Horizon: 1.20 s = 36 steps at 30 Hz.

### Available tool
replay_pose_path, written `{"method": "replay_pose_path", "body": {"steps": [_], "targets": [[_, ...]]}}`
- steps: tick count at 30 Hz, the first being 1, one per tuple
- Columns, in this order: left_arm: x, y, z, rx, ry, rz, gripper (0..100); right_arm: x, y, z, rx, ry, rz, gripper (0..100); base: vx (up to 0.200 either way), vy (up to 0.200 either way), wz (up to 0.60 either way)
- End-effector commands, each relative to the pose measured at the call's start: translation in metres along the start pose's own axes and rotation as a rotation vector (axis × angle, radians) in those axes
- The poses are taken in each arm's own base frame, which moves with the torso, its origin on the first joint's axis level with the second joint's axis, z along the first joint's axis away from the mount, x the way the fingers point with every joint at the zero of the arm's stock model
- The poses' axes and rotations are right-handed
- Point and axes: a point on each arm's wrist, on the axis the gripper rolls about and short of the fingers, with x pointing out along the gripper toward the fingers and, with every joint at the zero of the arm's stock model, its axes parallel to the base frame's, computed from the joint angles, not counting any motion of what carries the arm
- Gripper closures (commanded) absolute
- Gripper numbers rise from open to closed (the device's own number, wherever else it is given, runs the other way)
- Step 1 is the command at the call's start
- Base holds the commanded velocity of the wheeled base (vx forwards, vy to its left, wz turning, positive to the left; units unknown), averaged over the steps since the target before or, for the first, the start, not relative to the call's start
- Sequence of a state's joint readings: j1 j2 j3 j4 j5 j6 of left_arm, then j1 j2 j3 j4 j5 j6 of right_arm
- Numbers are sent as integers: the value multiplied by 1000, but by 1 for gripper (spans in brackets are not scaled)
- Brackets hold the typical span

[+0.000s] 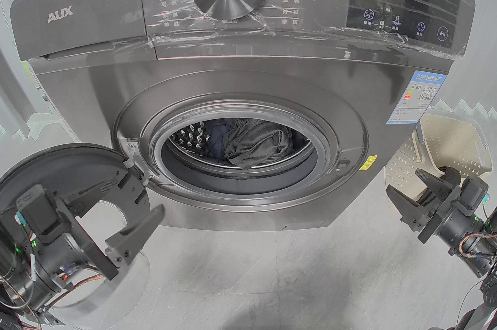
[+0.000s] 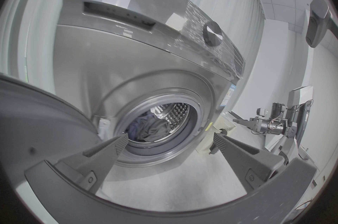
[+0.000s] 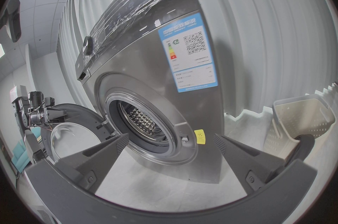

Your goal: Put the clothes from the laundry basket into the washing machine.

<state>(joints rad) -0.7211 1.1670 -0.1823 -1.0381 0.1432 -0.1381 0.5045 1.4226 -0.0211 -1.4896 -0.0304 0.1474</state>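
1. The big grey metal front-loading washing machine (image 1: 259, 77) takes up the upper and middle of the head view, with its round mouth uncovered at the centre of the frame.
2. Its round dark door (image 1: 77, 168) hangs swung wide at the lower left of the frame, hinged on the mouth's left side.
3. The cream perforated plastic laundry basket (image 1: 455, 144) stands on the floor at the right edge of the frame, just beside the machine's corner. What we see of its inner walls is bare. A dark curved shape (image 3: 303, 144) sits at its near rim, and we cannot tell whether it is a garment.
4. The dark grey and navy clothes (image 1: 253, 142) lie bunched inside the drum, behind the door seal, with nothing draped over the lip.
5. The left gripper (image 2: 169, 140) hovers at the lower left, in front of the open door, its fingers spread apart and holding nothing.
6. The right gripper (image 3: 169, 140) hangs at the lower right, near the basket's front, likewise spread wide and empty.
7. We judge the loading to be at or near its end. The next move calls for checking the basket. If the dark shape is cloth, the right gripper should come down over it and close. If not, the left arm is well placed to push the door to.
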Motion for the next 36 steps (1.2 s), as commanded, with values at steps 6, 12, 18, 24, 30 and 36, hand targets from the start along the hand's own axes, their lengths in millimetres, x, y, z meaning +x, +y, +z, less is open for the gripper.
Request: {"method": "replay_pose_path", "body": {"steps": [6, 12, 18, 24, 30, 36], "targets": [[-30, 13, -3, 12, -49, 72, 0, -29, -6, 12, -6, -24, -48, 0, -200, -200, 0], [-34, 15, -5, 12, -52, 82, 0, -51, -12, 17, -42, -31, -110, 0, -133, -200, 0], [-42, 16, -3, 12, -76, 91, 0, -73, -17, 19, -77, -35, -191, 0, -67, -33, 0], [-43, 21, -5, 30, -75, 147, 0, -93, -18, 18, -80, -32, -255, 0, -200, 0, 0], [-47, 26, -14, 26, -38, 185, 0, -101, -19, 16, -73, -39, -280, 0, -100, 0, 0], [-49, 32, -18, -9, -33, 236, 0, -105, -19, 20, -80, -63, -308, 0, 0, -33, 0]]}}
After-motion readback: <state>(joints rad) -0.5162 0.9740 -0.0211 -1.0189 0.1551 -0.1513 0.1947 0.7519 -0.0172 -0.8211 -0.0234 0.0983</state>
